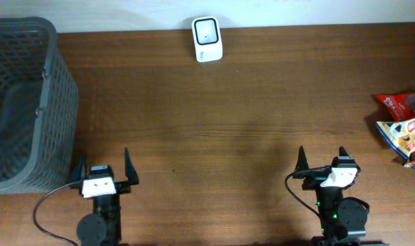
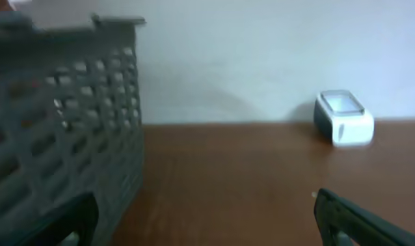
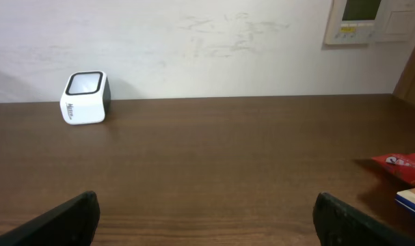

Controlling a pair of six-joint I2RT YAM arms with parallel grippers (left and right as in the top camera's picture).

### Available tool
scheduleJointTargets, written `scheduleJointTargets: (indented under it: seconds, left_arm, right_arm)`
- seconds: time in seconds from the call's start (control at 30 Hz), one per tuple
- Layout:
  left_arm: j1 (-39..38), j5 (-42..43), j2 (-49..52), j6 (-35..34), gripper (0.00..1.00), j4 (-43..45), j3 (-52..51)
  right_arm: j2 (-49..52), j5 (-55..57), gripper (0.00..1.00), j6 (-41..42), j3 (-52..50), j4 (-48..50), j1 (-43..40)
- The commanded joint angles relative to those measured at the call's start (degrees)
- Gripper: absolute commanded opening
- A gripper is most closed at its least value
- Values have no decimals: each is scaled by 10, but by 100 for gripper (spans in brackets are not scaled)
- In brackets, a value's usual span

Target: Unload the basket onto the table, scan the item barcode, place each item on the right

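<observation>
A small white barcode scanner point(image 1: 207, 39) with a dark glass top stands at the table's far edge; it also shows in the left wrist view point(image 2: 343, 117) and the right wrist view point(image 3: 84, 98). Two snack packets lie at the right edge: a red one point(image 1: 403, 104) and a yellow and blue one point(image 1: 407, 139); the red packet point(image 3: 403, 165) shows at the right of the right wrist view. My left gripper point(image 1: 102, 170) sits open near the front left, holding nothing. My right gripper point(image 1: 322, 162) is open at the front right, well short of the packets.
A tall grey mesh basket point(image 1: 50, 102) fills the left side, right beside the left gripper, and looms in the left wrist view point(image 2: 63, 130). A white wall with a control panel point(image 3: 368, 20) backs the table.
</observation>
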Motion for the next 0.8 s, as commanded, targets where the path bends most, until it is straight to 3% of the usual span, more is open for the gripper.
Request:
scheduleJointTargets:
  seconds: [0.0,0.57,0.6,0.7,0.77]
  left_arm:
    - [4,8,-5,34,99,-55,-4]
    - [22,23,-5,33,99,-58,-3]
    - [18,51,-5,24,99,-62,-3]
    - [18,43,-5,-28,99,-62,-3]
    - [18,41,-5,-28,99,-62,-3]
  right_arm:
    - [-4,-1,98,2,-5,-2,-3]
    - [-4,-1,98,2,-5,-2,-3]
    - [-4,-1,98,2,-5,-2,-3]
    - [-4,-1,98,2,-5,-2,-3]
    - [-4,-1,99,2,-5,-2,-3]
